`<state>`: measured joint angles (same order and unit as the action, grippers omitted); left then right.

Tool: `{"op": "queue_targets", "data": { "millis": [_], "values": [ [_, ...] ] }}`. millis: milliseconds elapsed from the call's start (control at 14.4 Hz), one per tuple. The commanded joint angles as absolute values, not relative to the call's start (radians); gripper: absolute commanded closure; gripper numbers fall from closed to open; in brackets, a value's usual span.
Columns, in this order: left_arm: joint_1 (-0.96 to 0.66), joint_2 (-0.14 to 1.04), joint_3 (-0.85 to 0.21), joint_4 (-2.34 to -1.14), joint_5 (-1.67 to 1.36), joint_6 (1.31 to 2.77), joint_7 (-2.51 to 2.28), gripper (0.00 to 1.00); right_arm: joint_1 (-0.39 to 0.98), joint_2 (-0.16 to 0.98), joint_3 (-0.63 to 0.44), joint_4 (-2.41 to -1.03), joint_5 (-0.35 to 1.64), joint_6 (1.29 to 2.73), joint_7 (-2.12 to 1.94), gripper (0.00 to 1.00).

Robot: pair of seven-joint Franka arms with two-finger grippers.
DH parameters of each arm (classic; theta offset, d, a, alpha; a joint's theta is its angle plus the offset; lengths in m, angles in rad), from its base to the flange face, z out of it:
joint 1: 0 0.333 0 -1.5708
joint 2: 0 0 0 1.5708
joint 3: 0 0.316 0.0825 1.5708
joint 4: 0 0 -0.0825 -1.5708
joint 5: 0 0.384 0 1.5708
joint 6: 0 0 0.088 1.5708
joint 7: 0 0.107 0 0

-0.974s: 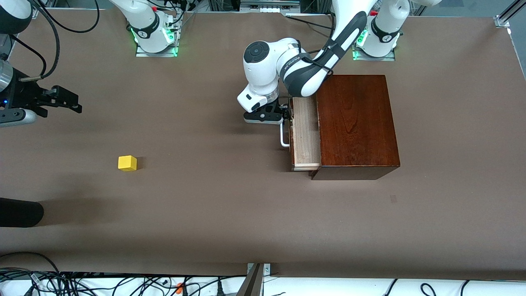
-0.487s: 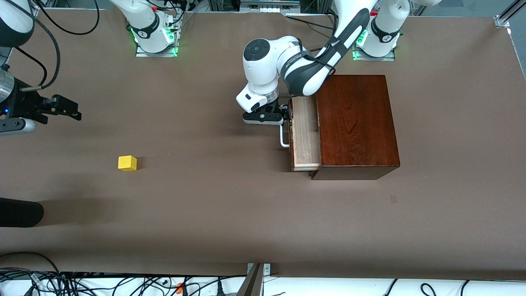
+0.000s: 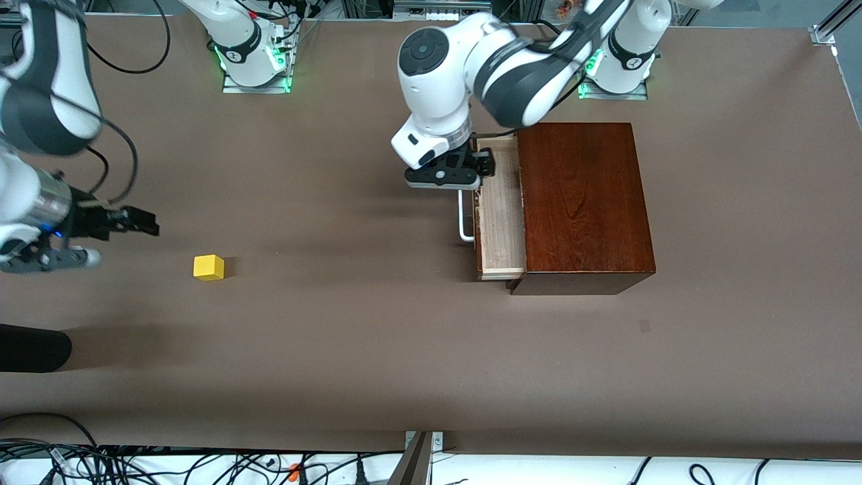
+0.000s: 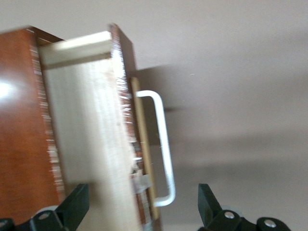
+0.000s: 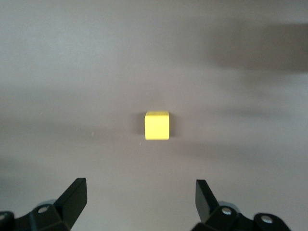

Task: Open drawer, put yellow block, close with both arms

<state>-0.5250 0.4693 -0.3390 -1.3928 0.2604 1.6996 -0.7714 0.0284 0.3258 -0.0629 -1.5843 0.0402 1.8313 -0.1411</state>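
Observation:
The dark reddish-brown box point(image 3: 582, 202) stands toward the left arm's end of the table. Its drawer point(image 3: 502, 222), a pale wood tray with a white bar handle point(image 3: 463, 217), is pulled partly out. My left gripper point(image 3: 465, 180) hangs open and empty over the handle's end and the tray's corner. The left wrist view shows the tray point(image 4: 86, 134) and the handle point(image 4: 163, 144) between its spread fingers point(image 4: 77, 204). The yellow block point(image 3: 208, 267) lies on the table toward the right arm's end. My right gripper point(image 3: 145, 225) is open and empty above the table beside the block. The block point(image 5: 157, 125) is centred ahead of it in the right wrist view.
A black rounded object point(image 3: 34, 347) lies at the right arm's end, nearer the front camera than the block. Cables point(image 3: 202, 465) run along the table's edge nearest the front camera. Bare brown table lies between the block and the drawer.
My left gripper has risen, still open; the drawer stays partly open. My right arm has swung toward the yellow block.

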Motion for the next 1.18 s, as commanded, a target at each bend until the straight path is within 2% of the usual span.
{"op": "queue_targets", "data": {
  "millis": [0, 487, 695, 1043, 1113],
  "values": [
    [-0.438, 0.413, -0.342, -1.353, 0.200, 1.597, -0.622, 0.00, 0.026, 0.432, -0.058, -1.566, 0.040, 1.909, -0.153, 0.00],
    [-0.177, 0.287, -0.341, -1.353, 0.083, 1.407, -0.234, 0.00, 0.032, 0.586, -0.049, -1.680, 0.048, 2.218, -0.166, 0.00],
    [-0.074, 0.265, -0.341, -1.353, 0.057, 1.388, -0.135, 0.00, 0.031, 0.620, -0.049, -1.693, 0.051, 2.247, -0.166, 0.00],
    [0.034, 0.239, -0.331, -1.358, 0.055, 1.370, -0.017, 0.00, 0.026, 0.597, -0.051, -1.764, 0.051, 2.235, -0.167, 0.00],
    [0.037, 0.226, -0.322, -1.368, 0.054, 1.370, -0.003, 0.00, 0.026, 0.595, -0.054, -1.776, 0.051, 2.233, -0.169, 0.03]
  ]
}}
